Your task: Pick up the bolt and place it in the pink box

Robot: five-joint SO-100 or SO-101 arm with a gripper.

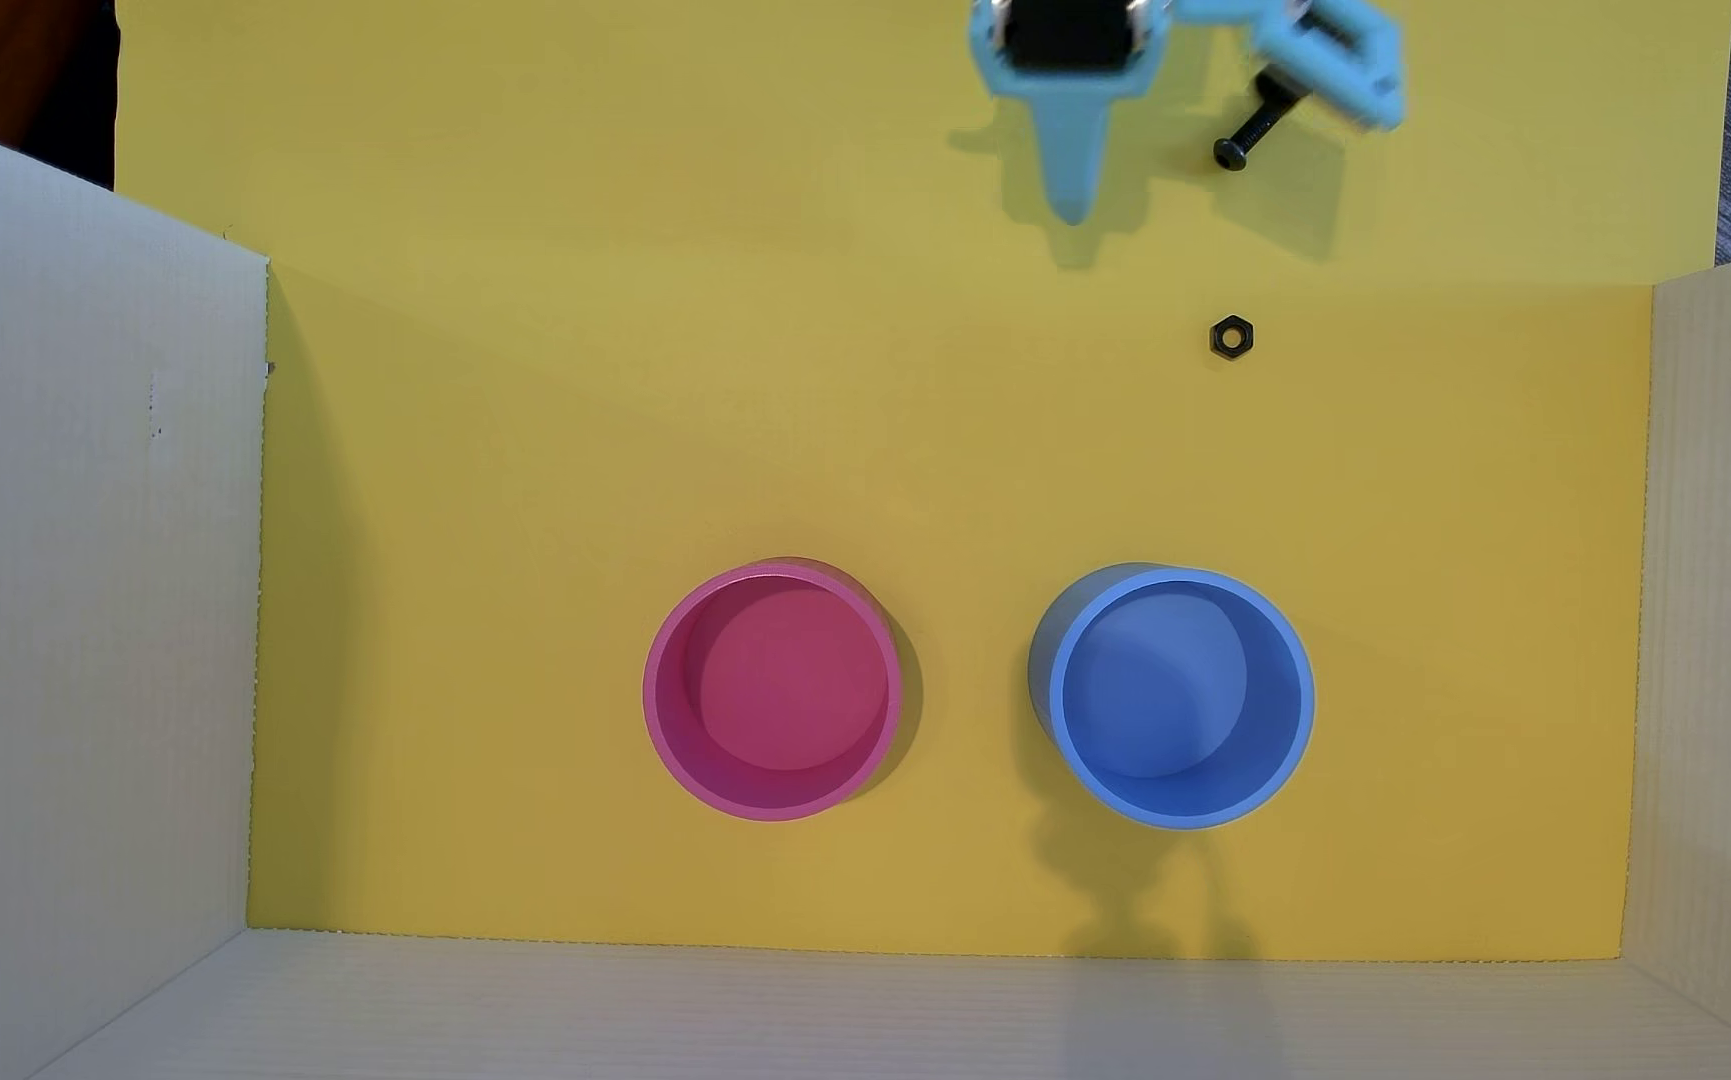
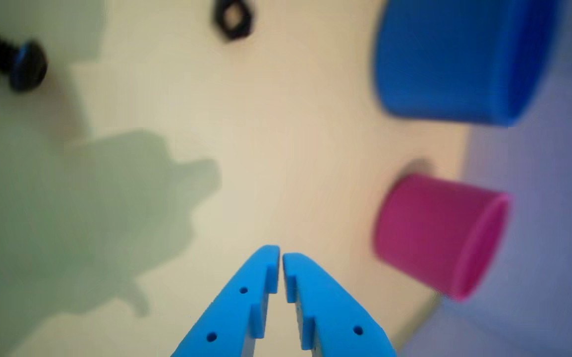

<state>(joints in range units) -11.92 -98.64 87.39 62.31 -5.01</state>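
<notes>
blue tool (image 2: 281, 254) pinched nearly shut and empty, black bolt (image 1: 1246, 136) lying apart from it on yellow floor (image 1: 736, 415).

Bolt (image 1: 1245, 138) & hex nut (image 1: 1231, 338): dark metal w/ slight sheen; pink box (image 1: 671, 727), blue cup (image 1: 1297, 706), gripper (image 2: 281, 256): smooth matt plastic; side walls (image 1: 82, 582): ribbed corrugated board.

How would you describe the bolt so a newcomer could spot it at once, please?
In the overhead view, start at the yellow floor and go to its top right, beside the blue arm part. The bolt lies there: black, with a round head and threaded stem, unlike the six-sided nut with a hole below it.
</notes>
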